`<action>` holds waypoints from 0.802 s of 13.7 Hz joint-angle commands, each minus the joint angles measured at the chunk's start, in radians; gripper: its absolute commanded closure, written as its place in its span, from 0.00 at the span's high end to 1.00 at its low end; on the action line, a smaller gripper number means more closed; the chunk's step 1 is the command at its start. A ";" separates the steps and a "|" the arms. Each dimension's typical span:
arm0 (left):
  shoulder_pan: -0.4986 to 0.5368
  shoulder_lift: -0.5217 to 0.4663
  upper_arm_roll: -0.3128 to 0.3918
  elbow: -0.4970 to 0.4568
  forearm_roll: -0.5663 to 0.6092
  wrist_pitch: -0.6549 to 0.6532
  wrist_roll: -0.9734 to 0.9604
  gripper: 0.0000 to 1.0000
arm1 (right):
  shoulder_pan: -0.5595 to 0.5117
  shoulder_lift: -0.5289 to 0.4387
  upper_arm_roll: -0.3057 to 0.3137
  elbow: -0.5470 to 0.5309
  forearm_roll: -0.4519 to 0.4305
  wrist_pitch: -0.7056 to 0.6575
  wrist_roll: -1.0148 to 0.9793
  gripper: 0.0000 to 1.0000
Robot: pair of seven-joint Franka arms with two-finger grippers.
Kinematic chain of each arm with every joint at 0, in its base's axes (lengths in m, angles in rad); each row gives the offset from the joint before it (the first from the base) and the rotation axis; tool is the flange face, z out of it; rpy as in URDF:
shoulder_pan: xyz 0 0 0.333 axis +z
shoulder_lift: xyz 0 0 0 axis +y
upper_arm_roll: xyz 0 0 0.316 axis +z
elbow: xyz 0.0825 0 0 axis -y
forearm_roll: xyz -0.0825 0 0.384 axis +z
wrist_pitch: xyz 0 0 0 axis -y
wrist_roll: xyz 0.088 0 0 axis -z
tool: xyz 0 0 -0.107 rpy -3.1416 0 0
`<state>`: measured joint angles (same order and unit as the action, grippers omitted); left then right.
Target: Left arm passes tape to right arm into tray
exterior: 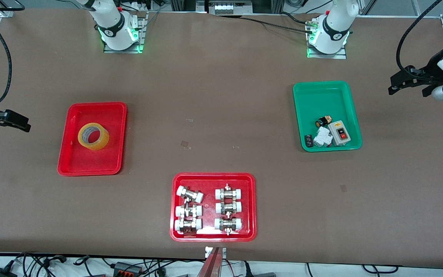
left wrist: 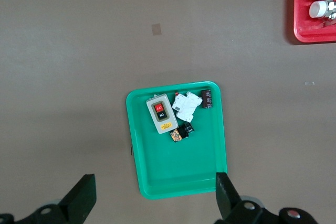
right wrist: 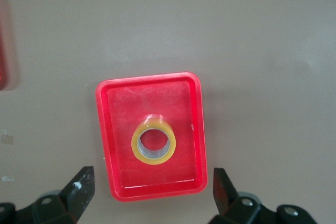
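Note:
The tape [exterior: 93,136], a yellow ring lying flat, rests in the plain red tray [exterior: 71,161] toward the right arm's end of the table. In the right wrist view the tape [right wrist: 153,142] sits in the middle of the tray [right wrist: 126,103]. My right gripper [exterior: 21,123] is up in the air over the table's end beside that tray, open and empty [right wrist: 152,174]. My left gripper [exterior: 392,86] is up over the left arm's end of the table, open and empty [left wrist: 154,182].
A green tray [exterior: 321,96] with a switch box and small electrical parts lies near the left arm; it shows in the left wrist view [left wrist: 163,177]. A red tray [exterior: 214,179] with white-capped metal fittings lies nearest the front camera.

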<state>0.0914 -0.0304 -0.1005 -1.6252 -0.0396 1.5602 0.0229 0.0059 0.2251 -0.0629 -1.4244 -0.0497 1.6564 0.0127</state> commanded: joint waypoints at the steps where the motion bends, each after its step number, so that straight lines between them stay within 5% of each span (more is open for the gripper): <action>1: 0.005 0.012 -0.002 0.028 -0.002 -0.023 0.006 1.00 | 0.014 -0.140 -0.014 -0.190 0.004 0.066 -0.017 1.00; 5: 0.005 0.012 -0.002 0.028 -0.002 -0.023 0.006 1.00 | 0.016 -0.240 -0.018 -0.344 0.034 0.109 -0.017 1.00; 11: 0.007 0.012 0.001 0.028 0.000 -0.023 0.006 1.00 | 0.019 -0.251 -0.012 -0.334 0.030 0.054 -0.020 1.00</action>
<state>0.0918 -0.0304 -0.1001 -1.6251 -0.0396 1.5584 0.0229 0.0127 0.0030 -0.0657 -1.7344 -0.0338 1.7196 0.0112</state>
